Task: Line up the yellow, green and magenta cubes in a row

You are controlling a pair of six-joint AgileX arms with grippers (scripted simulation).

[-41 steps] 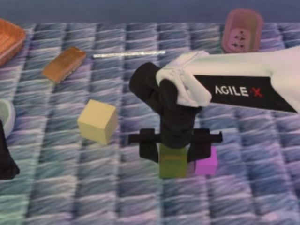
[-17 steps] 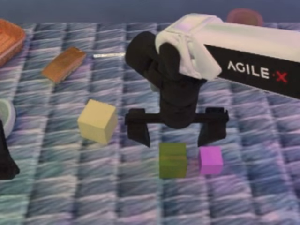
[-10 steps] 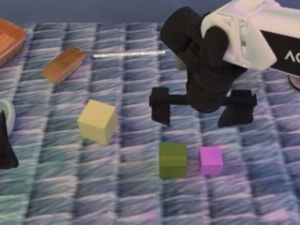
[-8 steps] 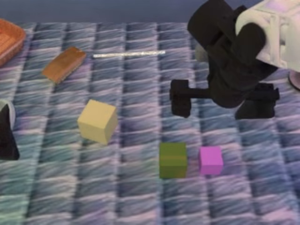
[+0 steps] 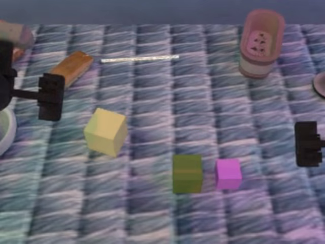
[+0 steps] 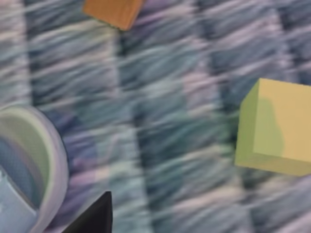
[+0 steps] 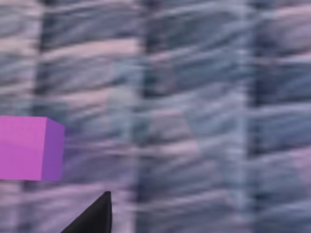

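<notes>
1. Green cube point(image 5: 187, 173) and magenta cube point(image 5: 228, 174) sit side by side near the middle of the table point(image 5: 152, 213), close together with a narrow gap between them.
2. Yellow cube point(image 5: 105, 131) sits apart to their left, farther back and turned at an angle, out of line.
3. Left gripper point(image 5: 51, 96) hangs at the table's left edge, just left of the yellow cube; whether its fingers are wide or narrow cannot be told.
4. Right gripper point(image 5: 308, 144) is at the right edge, well apart from the magenta cube; finger spread cannot be told.
5. Orange-brown block point(image 5: 71, 68) lies at back left; pink holder point(image 5: 261, 41) at back right.
</notes>
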